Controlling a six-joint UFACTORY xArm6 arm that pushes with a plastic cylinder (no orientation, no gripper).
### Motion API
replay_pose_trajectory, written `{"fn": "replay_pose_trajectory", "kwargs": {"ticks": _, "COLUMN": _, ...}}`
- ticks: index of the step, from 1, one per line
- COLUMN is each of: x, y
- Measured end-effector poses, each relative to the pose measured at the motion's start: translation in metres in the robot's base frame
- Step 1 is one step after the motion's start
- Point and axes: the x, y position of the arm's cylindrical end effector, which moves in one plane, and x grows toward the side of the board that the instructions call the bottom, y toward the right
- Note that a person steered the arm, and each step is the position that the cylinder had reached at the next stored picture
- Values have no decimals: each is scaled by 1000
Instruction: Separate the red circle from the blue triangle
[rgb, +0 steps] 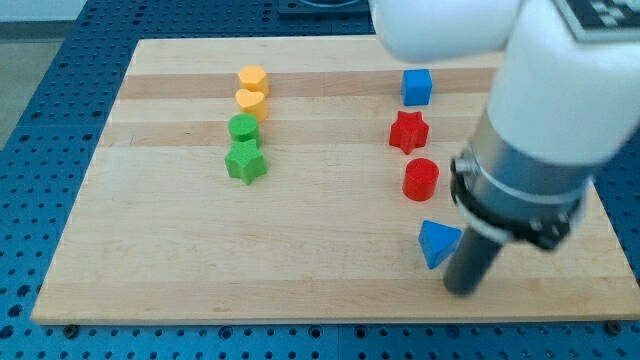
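Note:
The red circle (421, 179) lies on the wooden board at the view's right of centre. The blue triangle (437, 242) lies just below it, a small gap apart. My tip (462, 289) is at the lower end of the dark rod, just right of and below the blue triangle, close to or touching its right side. The white arm fills the view's upper right and hides part of the board there.
A red star (409, 131) and a blue cube (417, 87) stand above the red circle. At the left of centre a column holds two yellow blocks (252, 78) (250, 101), a green circle (243, 127) and a green star (245, 162). The board's bottom edge (300, 318) is near my tip.

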Motion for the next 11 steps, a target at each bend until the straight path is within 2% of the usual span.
{"fn": "replay_pose_trajectory", "kwargs": {"ticks": 1, "x": -65, "y": -8}}
{"fn": "replay_pose_trajectory", "kwargs": {"ticks": 3, "x": -68, "y": -8}}
{"fn": "replay_pose_trajectory", "kwargs": {"ticks": 4, "x": -51, "y": -17}}
{"fn": "replay_pose_trajectory", "kwargs": {"ticks": 5, "x": 6, "y": -39}}
{"fn": "replay_pose_trajectory", "kwargs": {"ticks": 6, "x": -9, "y": -96}}
{"fn": "replay_pose_trajectory", "kwargs": {"ticks": 7, "x": -60, "y": -122}}
{"fn": "replay_pose_trajectory", "kwargs": {"ticks": 8, "x": -84, "y": -85}}
{"fn": "replay_pose_trajectory", "kwargs": {"ticks": 9, "x": -63, "y": -35}}
{"fn": "replay_pose_trajectory", "kwargs": {"ticks": 10, "x": -37, "y": -32}}
{"fn": "replay_pose_trajectory", "kwargs": {"ticks": 11, "x": -60, "y": -48}}
